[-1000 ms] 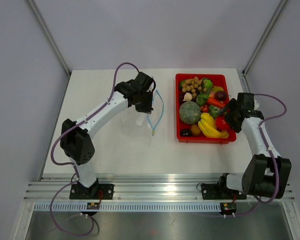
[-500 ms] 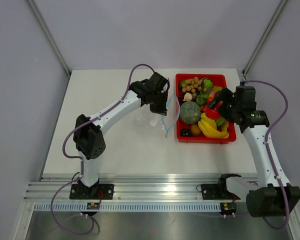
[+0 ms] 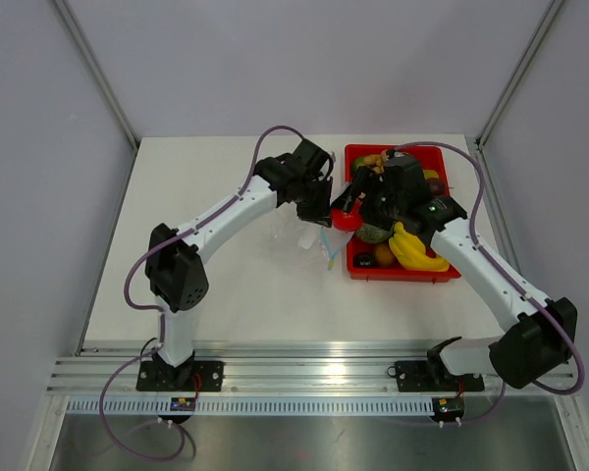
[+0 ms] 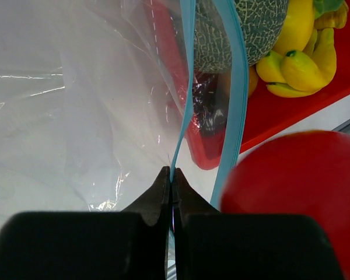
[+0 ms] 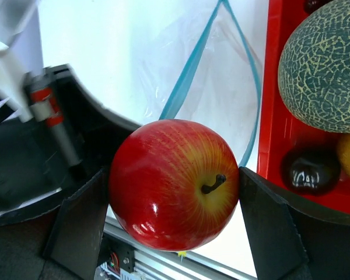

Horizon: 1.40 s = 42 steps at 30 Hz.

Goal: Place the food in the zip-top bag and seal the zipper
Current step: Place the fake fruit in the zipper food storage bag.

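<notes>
Apple (image 5: 174, 182) in right gripper (image 5: 174, 201) (bag (image 5: 221, 87) beside)

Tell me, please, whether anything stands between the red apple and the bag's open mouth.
Nothing visible does. The right gripper holds the red apple just beside the mouth of the zip-top bag, which the left gripper pinches open by its teal zipper.

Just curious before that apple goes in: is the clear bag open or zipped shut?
Open. The zipper spreads into a loop in the right wrist view, its two strips apart; the left gripper pinches one strip.
</notes>
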{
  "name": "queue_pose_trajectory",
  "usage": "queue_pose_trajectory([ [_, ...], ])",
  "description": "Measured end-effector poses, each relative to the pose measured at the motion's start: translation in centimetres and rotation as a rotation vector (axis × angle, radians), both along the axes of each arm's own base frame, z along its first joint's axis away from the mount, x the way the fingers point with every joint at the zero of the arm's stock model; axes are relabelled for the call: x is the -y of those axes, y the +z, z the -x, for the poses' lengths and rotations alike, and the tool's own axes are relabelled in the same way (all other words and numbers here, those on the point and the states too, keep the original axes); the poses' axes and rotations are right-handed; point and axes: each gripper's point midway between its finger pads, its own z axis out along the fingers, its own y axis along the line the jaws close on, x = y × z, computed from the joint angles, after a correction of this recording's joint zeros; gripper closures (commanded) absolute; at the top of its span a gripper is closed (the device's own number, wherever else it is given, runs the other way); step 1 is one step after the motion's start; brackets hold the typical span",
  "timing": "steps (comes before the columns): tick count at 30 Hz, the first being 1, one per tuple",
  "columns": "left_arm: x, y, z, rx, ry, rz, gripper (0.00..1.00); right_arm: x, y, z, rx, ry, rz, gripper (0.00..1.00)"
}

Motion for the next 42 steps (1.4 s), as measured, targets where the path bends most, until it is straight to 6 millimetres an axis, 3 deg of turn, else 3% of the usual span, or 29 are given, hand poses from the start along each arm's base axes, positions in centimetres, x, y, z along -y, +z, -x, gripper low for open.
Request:
queue_pose_trajectory([
  [5, 0.0, 1.4, 0.5, 0.003, -0.015, 0.035, 1.0, -0.4, -2.4, -1.0, -0.055, -0.021, 0.018, 0.5],
  [12, -0.1, 5.9, 1.3, 0.048, -0.044, 0.151, 1.0, -0.4, -3.9, -1.8, -0.075, -0.047, 0.025, 0.44],
  [14, 0.2, 7.0, 1.6, 0.058, -0.061, 0.186, 1.0, -0.4, -4.3, -2.0, -0.08, -0.05, 0.026, 0.37],
  [15, 0.2, 7.3, 1.8, 0.056, -0.068, 0.199, 1.0, -0.4, -4.4, -2.1, -0.082, -0.052, 0.028, 0.26],
  [16, 0.3, 7.5, 1.9, 0.052, -0.072, 0.21, 1.0, -0.4, -4.6, -2.1, -0.085, -0.054, 0.03, 0.23],
  [18, 0.3, 7.4, 2.1, 0.038, -0.077, 0.224, 1.0, -0.4, -4.7, -2.1, -0.089, -0.053, 0.032, 0.12],
  [22, 0.4, 6.8, 2.2, 0.011, -0.08, 0.244, 1.0, -0.4, -4.8, -2.1, -0.09, -0.047, 0.037, 0.06],
  [28, 0.5, 6.4, 2.1, -0.002, -0.085, 0.264, 1.0, -0.1, -4.1, -1.4, -0.086, -0.043, 0.039, 0.04],
  [37, 0.2, 6.4, 1.4, -0.003, -0.082, 0.291, 1.0, 1.2, 0.2, -0.2, 0.01, -0.056, 0.028, 0.01],
  [42, 0.3, 6.3, 1.4, -0.016, -0.082, 0.307, 1.0, 0.9, -0.8, -0.5, -0.018, -0.045, 0.044, 0.0],
])
